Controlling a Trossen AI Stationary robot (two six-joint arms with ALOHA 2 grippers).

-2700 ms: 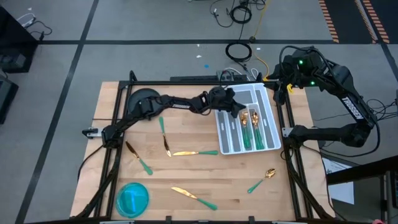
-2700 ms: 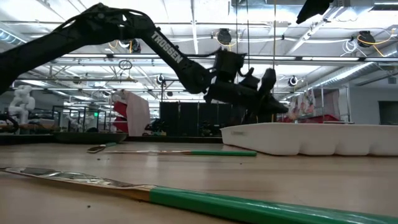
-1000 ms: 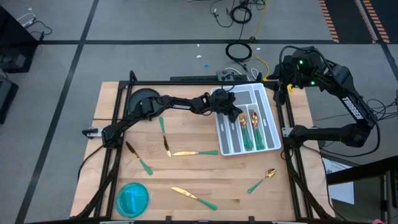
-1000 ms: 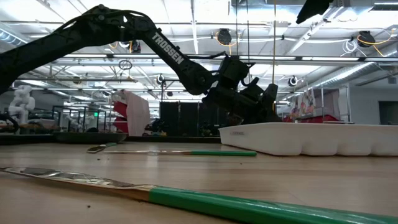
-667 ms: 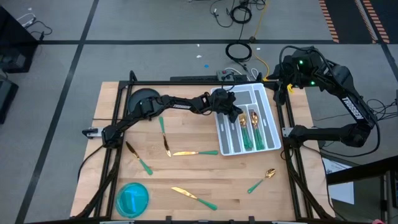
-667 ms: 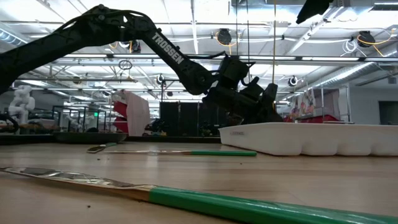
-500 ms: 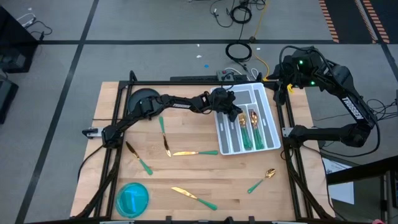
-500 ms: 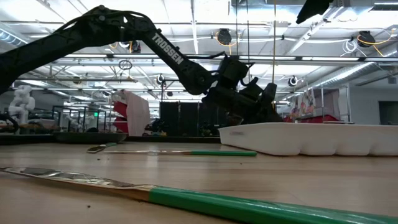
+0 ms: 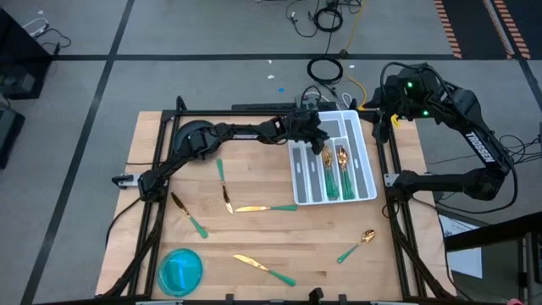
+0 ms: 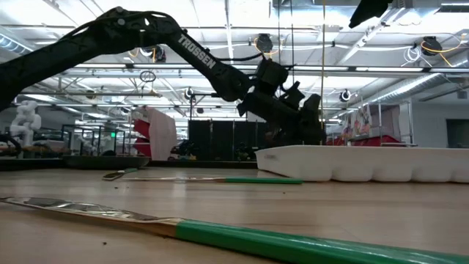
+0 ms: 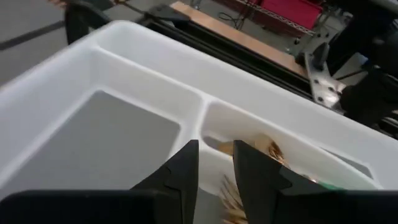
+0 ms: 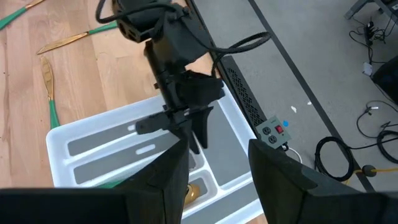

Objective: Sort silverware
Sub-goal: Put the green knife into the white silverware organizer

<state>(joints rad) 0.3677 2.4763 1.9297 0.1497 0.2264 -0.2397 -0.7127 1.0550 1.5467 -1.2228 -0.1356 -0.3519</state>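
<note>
The white slotted tray (image 9: pixel 364 174) lies at the table's far right with several gold-headed, green-handled pieces of silverware (image 9: pixel 334 169) in its slots. More silverware lies loose on the wood: a knife (image 9: pixel 262 207), a spoon (image 9: pixel 357 246), another knife (image 9: pixel 264 269) and pieces at the left (image 9: pixel 222 174). My left gripper (image 9: pixel 317 137) hangs over the tray's far end, open by a narrow gap, its fingers on either side of a divider wall (image 11: pixel 200 118). My right gripper (image 12: pixel 214 180) is open and holds nothing, raised beyond the table's far right corner. My left gripper stands slanting down from the table's left with one finger (image 11: pixel 186 171) on each side of the tray's divider wall (image 11: pixel 214 165). Whether the fingers touch the wall or the tray's floor, I cannot tell.
A blue bowl (image 9: pixel 180 271) sits at the near left corner. A black frame (image 9: pixel 254 110) runs along the table's far edge. In the low view a knife (image 10: pixel 293 246) lies close in the foreground and another piece (image 10: pixel 220 179) farther back.
My left gripper has gone toward the table's far edge over the tray. The tray has slid a little toward the far and left edges and turned squarer to the table, the silverware staying in it.
</note>
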